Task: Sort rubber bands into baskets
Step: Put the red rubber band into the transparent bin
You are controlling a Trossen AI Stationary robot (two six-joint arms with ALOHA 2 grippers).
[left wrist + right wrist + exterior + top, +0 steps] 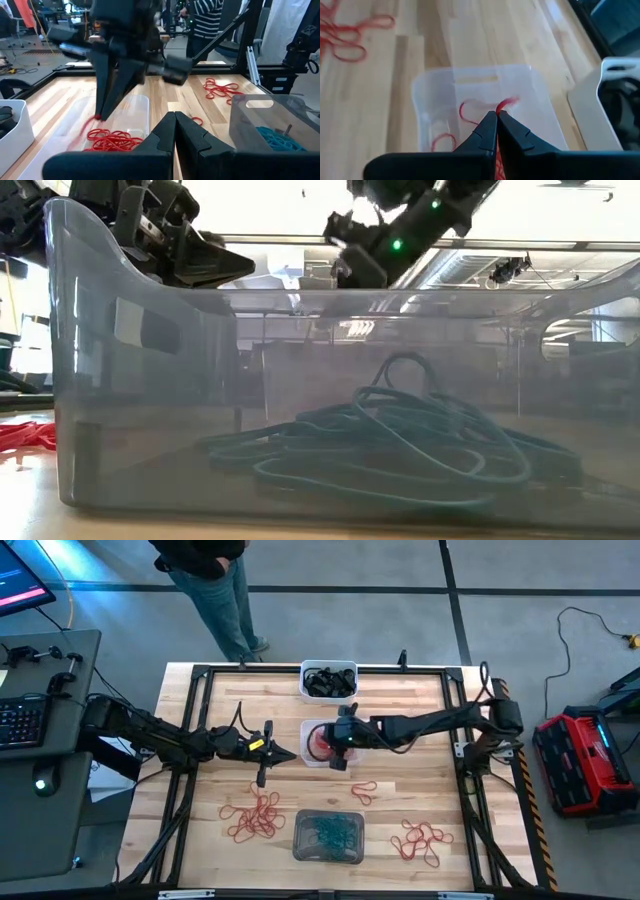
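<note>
Three baskets stand in a row down the table's middle. The white basket (pixel 327 680) at the far edge holds black rubber bands. The clear basket (pixel 308 735) in the middle holds red rubber bands (pixel 112 141). The grey basket (pixel 328 837) near the front holds teal rubber bands (pixel 400 435). My right gripper (pixel 497 114) hangs over the clear basket (pixel 480 90), shut on a red rubber band (pixel 507 103). My left gripper (pixel 175 116) is shut with nothing in it, level, just left of the clear basket (pixel 135 107). My right gripper pinches a red rubber band (pixel 507 103) between its two fingers, only at their free ends (pixel 102 112). The fingers slant down from the table's right side. The band hangs clear below them, over the inside of the clear basket; its lower part is blurred.
Loose red bands lie in a pile at the front left (pixel 255 818), another at the front right (pixel 422 840), and one band between them (pixel 363 792). A person (pixel 215 580) stands beyond the far edge. A black frame (pixel 190 675) runs round the table.
</note>
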